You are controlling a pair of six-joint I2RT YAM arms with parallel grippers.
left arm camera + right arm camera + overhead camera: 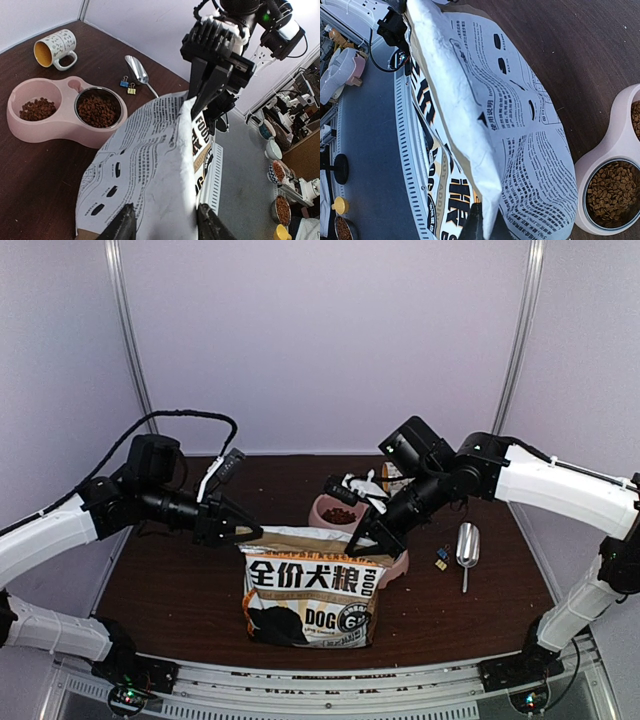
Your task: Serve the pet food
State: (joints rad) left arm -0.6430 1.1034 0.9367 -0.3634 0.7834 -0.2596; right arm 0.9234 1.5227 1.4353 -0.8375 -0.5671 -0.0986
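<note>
Bowl (pixel 55 134) holds kibble (pixel 97 110)! Now the right gripper (pixel 480 225) pinches the bag (pixel 310 590) top; the left gripper (pixel 165 222) straddles it, can't tell if clamped. Next, likely: fold it shut evenly.

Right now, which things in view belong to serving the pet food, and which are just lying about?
In the job: kibble; pink double bowl holding it; dog food bag; left gripper straddling a top corner of the bag and right gripper pinching the other.
Lying about: patterned mug; metal scoop; two binder clips.
</note>
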